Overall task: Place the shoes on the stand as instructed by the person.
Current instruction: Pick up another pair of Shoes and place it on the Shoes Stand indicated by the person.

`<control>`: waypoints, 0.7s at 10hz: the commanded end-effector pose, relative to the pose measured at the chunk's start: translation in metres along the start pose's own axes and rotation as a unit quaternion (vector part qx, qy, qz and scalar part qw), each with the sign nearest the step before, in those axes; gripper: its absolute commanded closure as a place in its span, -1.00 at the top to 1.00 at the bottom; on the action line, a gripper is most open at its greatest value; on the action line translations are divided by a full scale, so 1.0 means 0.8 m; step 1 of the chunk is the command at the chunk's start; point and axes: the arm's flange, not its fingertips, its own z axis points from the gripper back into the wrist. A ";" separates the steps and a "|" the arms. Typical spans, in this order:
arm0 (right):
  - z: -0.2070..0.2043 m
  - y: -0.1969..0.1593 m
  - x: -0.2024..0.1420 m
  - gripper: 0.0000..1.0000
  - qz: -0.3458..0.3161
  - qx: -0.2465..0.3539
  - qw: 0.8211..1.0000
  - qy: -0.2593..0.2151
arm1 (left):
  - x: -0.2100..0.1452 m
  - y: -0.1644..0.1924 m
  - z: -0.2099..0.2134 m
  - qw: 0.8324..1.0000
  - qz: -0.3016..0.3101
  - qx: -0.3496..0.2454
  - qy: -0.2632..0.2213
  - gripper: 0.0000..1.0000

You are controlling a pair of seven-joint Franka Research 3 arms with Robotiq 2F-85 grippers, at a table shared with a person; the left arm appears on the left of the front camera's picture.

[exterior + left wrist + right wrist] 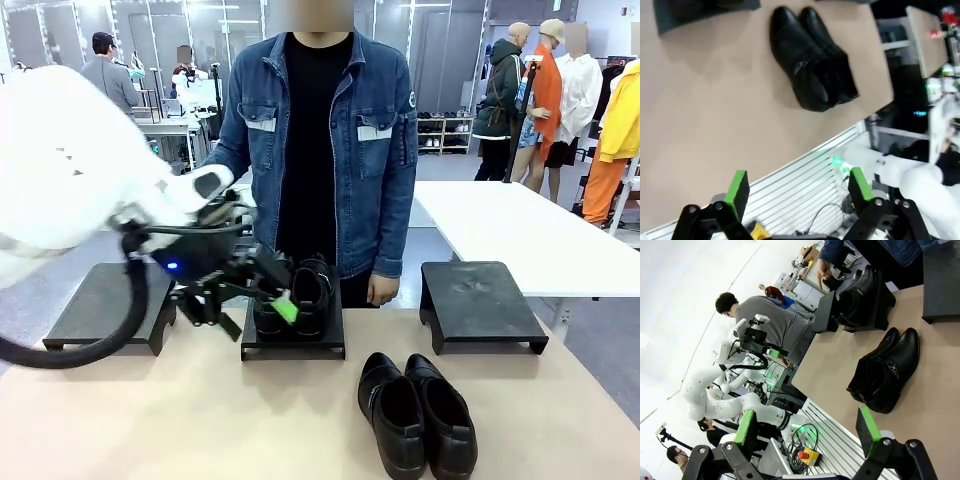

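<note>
One pair of shoes (pixel 305 295) stands on the middle stand (pixel 292 348) in front of the person (pixel 315 130), the other pair (pixel 415 415) lies side by side on the counter (pixel 150 420) nearer the robot, and the left arm's jaws, just beside that stand, and the right arm's jaws are both spread wide, gripping nothing.

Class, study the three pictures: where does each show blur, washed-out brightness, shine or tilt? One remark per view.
Front view: the white left arm looms close, soft and washed out; the near pair of glossy black leather shoes carries dull highlights. Left wrist view: rolled, so the tan table runs slantwise; the picture's lower right corner looks soft. Right wrist view: tilted, upper left blown out white.
</note>
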 end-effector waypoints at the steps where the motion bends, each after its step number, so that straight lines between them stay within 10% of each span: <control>1: 0.003 0.001 -0.001 1.00 0.011 0.003 1.000 -0.001 | 0.037 -0.061 -0.028 0.998 0.001 0.057 0.025 1.00; 7: 0.003 0.001 -0.001 1.00 0.011 0.003 1.000 -0.001 | 0.057 -0.174 -0.173 0.985 0.055 0.162 -0.025 1.00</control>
